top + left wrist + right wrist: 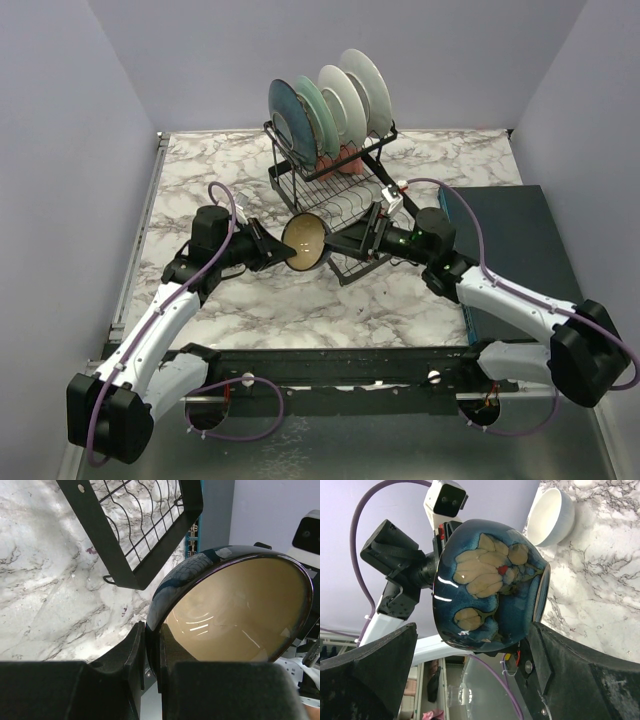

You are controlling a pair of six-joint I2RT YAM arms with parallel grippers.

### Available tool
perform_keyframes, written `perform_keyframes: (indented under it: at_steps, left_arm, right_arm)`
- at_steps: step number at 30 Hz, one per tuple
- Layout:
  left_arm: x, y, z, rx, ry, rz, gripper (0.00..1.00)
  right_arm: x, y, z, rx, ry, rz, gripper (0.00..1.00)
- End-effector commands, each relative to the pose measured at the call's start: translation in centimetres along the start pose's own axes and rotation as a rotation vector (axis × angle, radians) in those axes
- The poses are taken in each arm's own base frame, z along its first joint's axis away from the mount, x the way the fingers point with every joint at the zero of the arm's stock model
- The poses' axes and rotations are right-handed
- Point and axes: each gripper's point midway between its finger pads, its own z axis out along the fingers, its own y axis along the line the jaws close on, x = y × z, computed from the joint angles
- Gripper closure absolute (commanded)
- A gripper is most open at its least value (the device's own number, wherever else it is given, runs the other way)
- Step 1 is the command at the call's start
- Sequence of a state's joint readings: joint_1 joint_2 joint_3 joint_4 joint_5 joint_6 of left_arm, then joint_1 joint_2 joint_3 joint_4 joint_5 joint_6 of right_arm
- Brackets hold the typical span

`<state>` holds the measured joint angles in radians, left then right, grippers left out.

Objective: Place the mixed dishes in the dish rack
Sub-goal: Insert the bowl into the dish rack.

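My left gripper (pixel 283 250) (pixel 152 630) is shut on the rim of a small dark bowl with a tan inside (pixel 303 243) (pixel 240 610), holding it on edge above the table in front of the dish rack (pixel 330 185). My right gripper (pixel 340 243) (pixel 475 627) stands open, one finger on each side of the bowl's blue, tan-patched outside (pixel 485 580). The rack's upper basket holds a dark teal-blue plate (pixel 288 112), a pale green one (pixel 313 108) and two white ones (pixel 358 88), with pink mugs (pixel 335 160) below them. A white bowl (pixel 550 517) sits on the marble.
The rack's black lower tray (pixel 145 530) lies just beyond the held bowl. A dark teal flat slab (pixel 510 245) covers the table's right side. Purple walls close in the back and both sides. The left arm's wrist camera (pixel 445 497) faces my right gripper.
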<state>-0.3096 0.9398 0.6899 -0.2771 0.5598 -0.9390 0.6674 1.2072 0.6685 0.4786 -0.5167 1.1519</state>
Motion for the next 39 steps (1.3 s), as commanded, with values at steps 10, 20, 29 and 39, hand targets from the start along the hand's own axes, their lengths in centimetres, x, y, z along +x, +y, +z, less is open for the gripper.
perform_keyframes:
  at_steps: [10, 20, 29, 39]
  left_arm:
    - [-0.8, -4.3, -1.2, 0.15, -0.02, 0.069, 1.0]
    - [-1.0, -4.7, -1.4, 0.16, -0.026, 0.083, 1.0]
    - [-0.9, -4.8, -1.5, 0.163, -0.023, 0.082, 1.0]
    - [-1.0, -4.9, -1.6, 0.157, -0.028, 0.093, 1.0]
  right_arm:
    - [-0.5, 1.0, 1.6, -0.002, -0.022, -0.025, 0.0]
    - [-0.8, 0.0, 1.2, 0.072, -0.061, -0.035, 0.01]
    - [-0.5, 0.4, 1.7, 0.058, -0.044, -0.039, 0.0]
    - [-0.6, -1.0, 1.4, 0.134, -0.069, -0.052, 0.01]
